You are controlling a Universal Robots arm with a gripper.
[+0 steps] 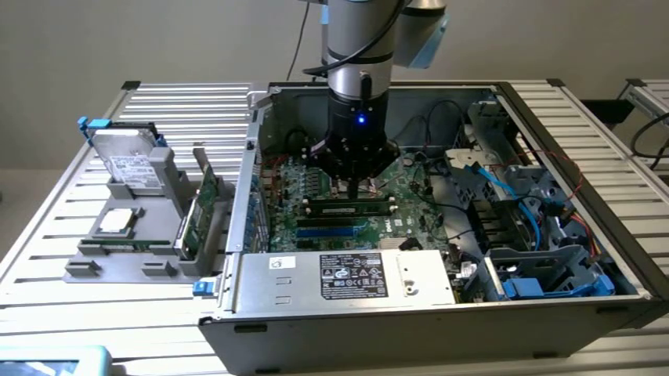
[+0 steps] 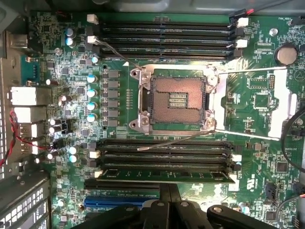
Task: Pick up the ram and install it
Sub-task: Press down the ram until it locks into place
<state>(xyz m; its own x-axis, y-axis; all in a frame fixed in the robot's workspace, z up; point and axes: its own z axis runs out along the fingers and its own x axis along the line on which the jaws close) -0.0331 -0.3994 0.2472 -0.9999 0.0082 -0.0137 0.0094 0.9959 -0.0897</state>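
Slatted aluminium benching carried an open PC case (image 1: 345, 301); the gripper (image 1: 356, 188), fingers pressed together, hovered just above the ram (image 1: 348, 209) lying in a motherboard slot (image 2: 162, 155). Pressing squarely along its top edge would likely seat it evenly.

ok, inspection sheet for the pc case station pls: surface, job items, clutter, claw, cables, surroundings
surface: slatted metal table, open computer case lying on it.
job's things: ram sits along a black slot on the motherboard, beside the empty CPU socket; whether it is fully seated cannot be told.
clutter: grey holder at the exterior view's left with a hard drive, a chip and an upright green card.
claw: claw shut, just above the ram inside the case.
cables: blue cables at the case's drive bays; black cable along the arm.
surroundings: plain wall, another slatted bench at the exterior view's right edge, a teal object in its bottom-left corner.
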